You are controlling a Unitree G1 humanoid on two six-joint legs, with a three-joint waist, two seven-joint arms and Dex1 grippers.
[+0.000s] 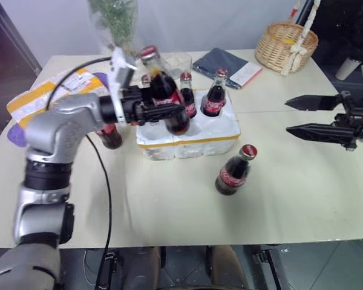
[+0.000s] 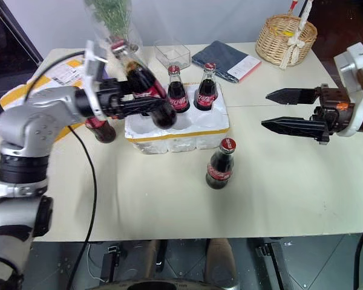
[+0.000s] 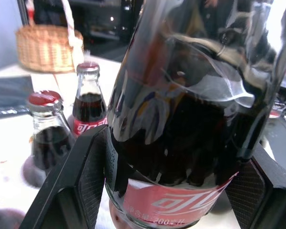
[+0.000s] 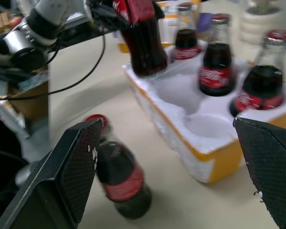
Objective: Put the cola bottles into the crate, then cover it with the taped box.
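From the head, the left gripper (image 1: 163, 109) pinched a tilted cola bottle (image 1: 164, 90) above the crate (image 1: 187, 136). The right wrist camera showed the right gripper (image 4: 174, 164) spread wide beside a standing bottle (image 4: 119, 176).

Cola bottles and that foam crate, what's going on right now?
The left gripper is shut on a cola bottle, holding it tilted above the crate. Three bottles already stand in the crate's back wells. One bottle stands on the table in front of the crate, another to its left. The right gripper hangs open, empty, off to the right.
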